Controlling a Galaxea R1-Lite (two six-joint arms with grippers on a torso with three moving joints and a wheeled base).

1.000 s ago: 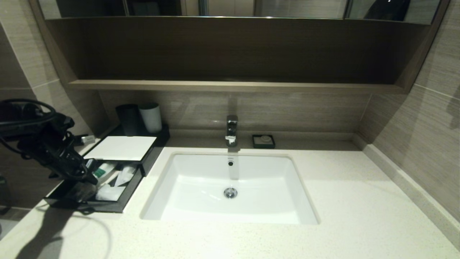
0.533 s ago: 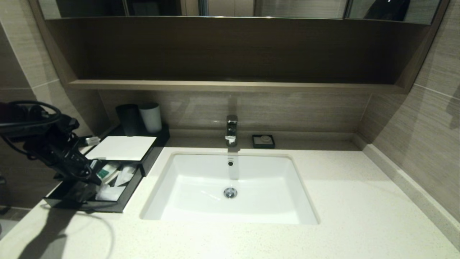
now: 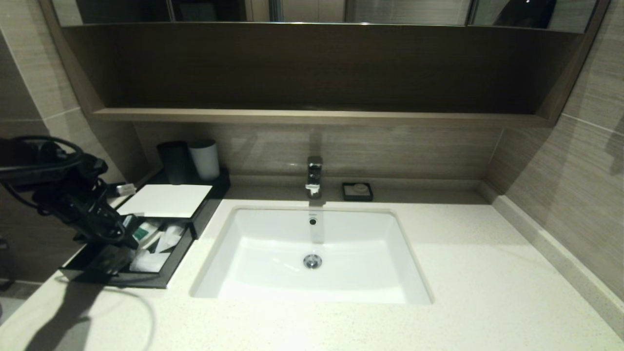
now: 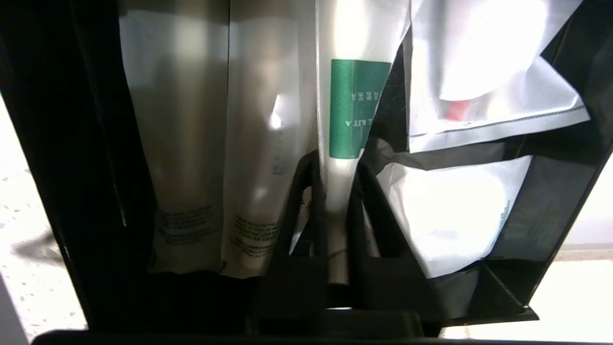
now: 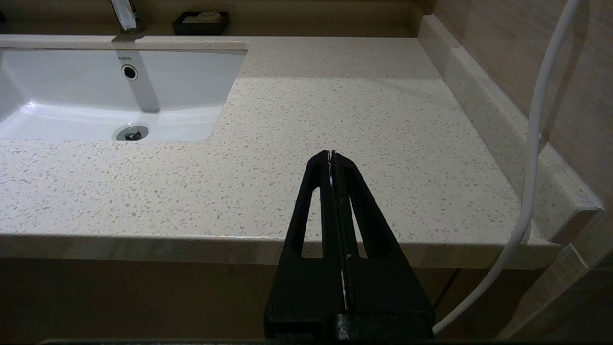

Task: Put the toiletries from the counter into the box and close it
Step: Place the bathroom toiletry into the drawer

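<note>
At lower left of the head view, we see the left gripper [image 4: 335, 191] opening around the green-banded stick [image 4: 352, 110] inside the box [image 3: 168, 273] drawer, presumably to lay it beside two others; the right gripper [image 5: 331, 160] idles closed.

The counter [image 3: 487, 273] is a broad, pale cream, speckled stone top with a white rectangular sink [image 3: 273, 243] sunk into it. A chrome tap [image 3: 314, 176] stands on the ledge behind the sink. Just beside the tap, toward the right, sits a small black square soap dish [image 3: 357, 191]. At the counter's left end lies the low black box [image 3: 204, 204] with its white top panel, and its drawer [image 3: 168, 273] is pulled out toward the front edge. A black cup [image 3: 173, 161] and a white cup [image 3: 204, 158] stand behind the box.
</note>
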